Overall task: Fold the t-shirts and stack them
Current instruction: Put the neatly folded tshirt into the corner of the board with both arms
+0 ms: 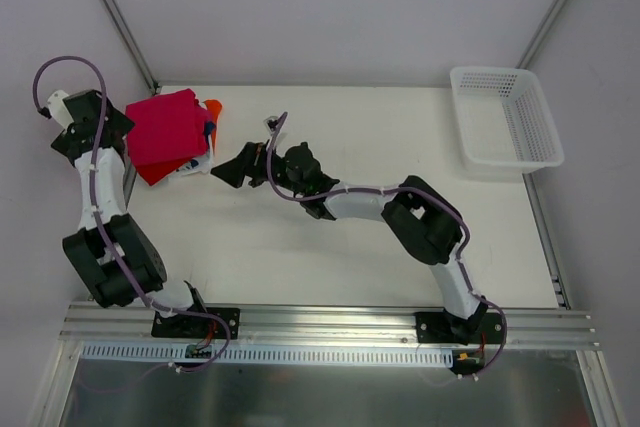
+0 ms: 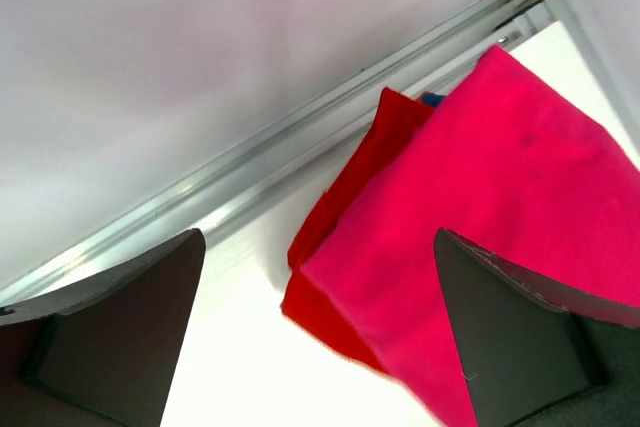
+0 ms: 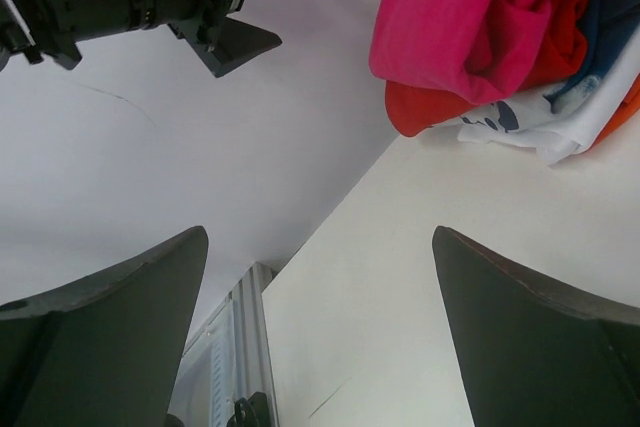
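The t-shirts [image 1: 165, 127] are soft matt cloth, the table [image 1: 330, 267] smooth, the basket [image 1: 535, 127] plastic mesh.

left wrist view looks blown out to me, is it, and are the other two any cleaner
Left wrist: yes, the table clips to pure white and the magenta t-shirt looks oversaturated. Right wrist: its fingers are dark, soft silhouettes, the t-shirt pile is readable. Top external: even light, faint shadows only.
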Motion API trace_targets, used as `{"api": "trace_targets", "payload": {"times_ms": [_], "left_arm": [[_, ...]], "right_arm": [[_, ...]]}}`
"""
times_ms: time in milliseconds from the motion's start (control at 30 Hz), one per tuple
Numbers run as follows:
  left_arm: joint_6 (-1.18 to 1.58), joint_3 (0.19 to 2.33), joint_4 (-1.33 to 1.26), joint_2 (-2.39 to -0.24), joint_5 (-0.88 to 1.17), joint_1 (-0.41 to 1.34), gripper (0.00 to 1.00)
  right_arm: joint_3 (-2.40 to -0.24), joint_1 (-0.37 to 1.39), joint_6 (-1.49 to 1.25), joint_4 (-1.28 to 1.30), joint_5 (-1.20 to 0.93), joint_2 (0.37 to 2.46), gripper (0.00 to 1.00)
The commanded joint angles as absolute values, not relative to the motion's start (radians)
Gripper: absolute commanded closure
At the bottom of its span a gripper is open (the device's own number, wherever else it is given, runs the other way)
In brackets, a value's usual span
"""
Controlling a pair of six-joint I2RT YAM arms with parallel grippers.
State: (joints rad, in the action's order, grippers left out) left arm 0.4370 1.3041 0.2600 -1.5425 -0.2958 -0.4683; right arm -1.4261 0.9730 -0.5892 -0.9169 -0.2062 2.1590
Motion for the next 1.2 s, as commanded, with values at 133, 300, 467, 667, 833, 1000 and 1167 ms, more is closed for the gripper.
{"api": "trace_targets", "payload": {"times_ms": [133,300,467,667,833,1000,1167], "left_arm": [[0.497,1.117,0.236,-1.188,-0.122,-0.469,0.01],[0.463,1.011,0.244,-0.976,0.237,-0.468,0.01],[0.416,0.936,0.343,-0.862,0.437,-0.465,0.01],[0.327,0.875,0.402,-0.718,0.525,-0.427,0.01],[0.278,0.815,0.403,-0.66,0.4,-0.308,0.01],[0.239,0.873,0.462,-0.747,0.405,-0.201,0.01],[0.238,0.862,0.466,-0.727,0.406,-0.186,0.01]], "right_arm": [[-1.327,1.008,-0.459,-0.803,-0.204,1.926,0.01],[-1.379,1.025,-0.182,-0.356,-0.201,1.764,0.01],[-1.748,1.097,0.133,0.494,0.125,1.727,0.01],[-1.614,1.137,0.045,0.756,0.593,1.559,0.0],[-1.18,1.141,-0.112,0.632,0.634,1.197,0.01],[-0.89,1.155,-0.181,0.58,0.663,0.901,0.01],[-0.775,1.157,-0.169,0.626,0.71,0.638,0.0]]}}
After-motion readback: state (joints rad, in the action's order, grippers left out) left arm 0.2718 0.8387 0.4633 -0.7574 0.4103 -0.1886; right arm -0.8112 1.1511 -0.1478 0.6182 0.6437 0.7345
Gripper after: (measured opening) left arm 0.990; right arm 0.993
